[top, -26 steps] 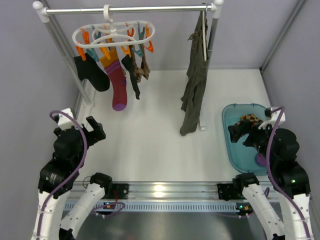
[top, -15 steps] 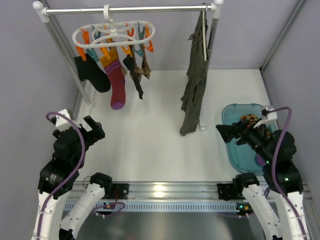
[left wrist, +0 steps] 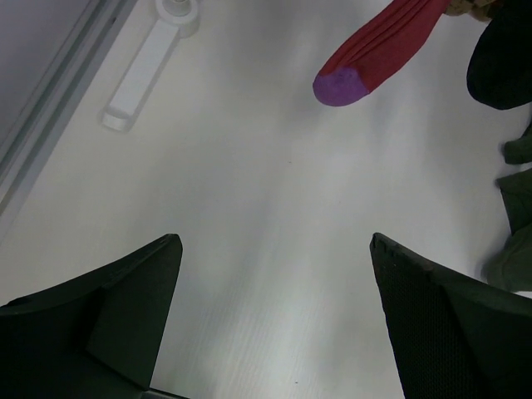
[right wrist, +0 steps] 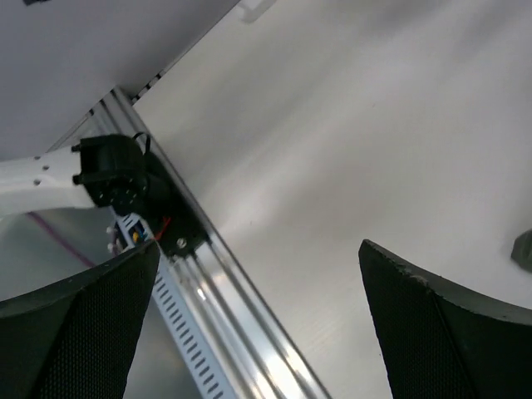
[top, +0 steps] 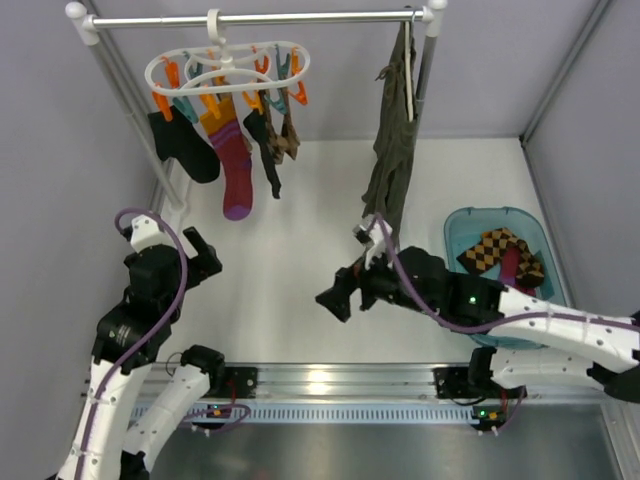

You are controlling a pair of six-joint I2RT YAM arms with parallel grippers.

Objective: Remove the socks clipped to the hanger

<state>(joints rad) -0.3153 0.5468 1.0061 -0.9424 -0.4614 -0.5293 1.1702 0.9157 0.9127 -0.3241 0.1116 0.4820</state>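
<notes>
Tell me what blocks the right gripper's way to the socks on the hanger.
Nothing visible does. The open right gripper hangs over the table, and only bare tabletop lies between it and the socks clipped on the hanger at the far left. The green garment hangs off that line, to the right.

We see the white plastic double-oval peg hanger (top: 228, 68) hooked on the silver metal rail (top: 300, 17) above the back left of the white table (top: 300, 220), with small clipped socks (top: 237, 165) dangling beneath it. To their right, a long olive-green garment (top: 385, 180) hangs from the same rail. At the table's right edge sits a teal plastic tub (top: 458, 238), a brown checked sock (top: 493, 250) inside.
</notes>
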